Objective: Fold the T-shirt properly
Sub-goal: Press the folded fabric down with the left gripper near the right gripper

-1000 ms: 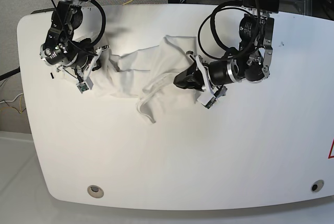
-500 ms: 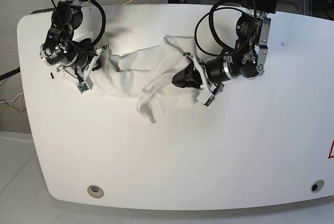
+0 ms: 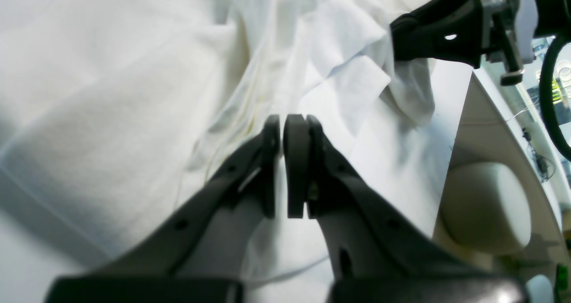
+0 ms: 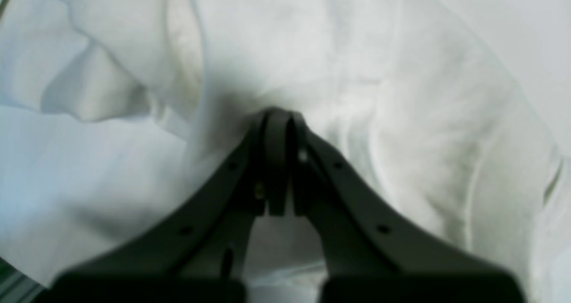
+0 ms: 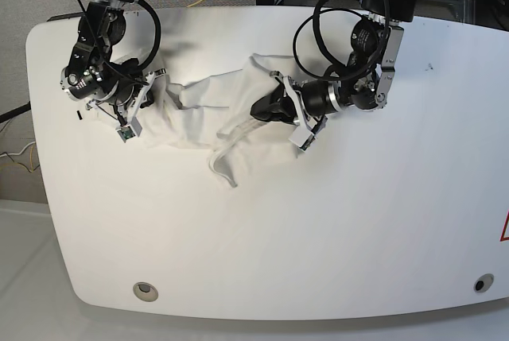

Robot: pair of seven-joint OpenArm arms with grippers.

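T-shirt (image 5: pixel 203 114) bunched at the far-centre of the tabletop (image 5: pixel 318 230), 2 arms working opposite ends.

Base view: the white shirt lies crumpled from about 9 o'clock to 12 o'clock of table centre, with a loose fold trailing toward 6 o'clock of the pile. Right gripper (image 5: pixel 145 96) sits at the pile's 9 o'clock end; in the wrist view its jaws are clenched together with their tips (image 4: pixel 281 120) pressed into the cloth (image 4: pixel 401 93), but whether fabric is pinched between them cannot be told. Left gripper (image 5: pixel 258 109) sits at the pile's 3 o'clock side, low over the fabric; its wrist view shows the pads (image 3: pixel 296 133) clenched with only a hairline slit and nothing visibly caught, cloth (image 3: pixel 111 93) just beyond the tips. Table edge shows at 3 o'clock in that view.
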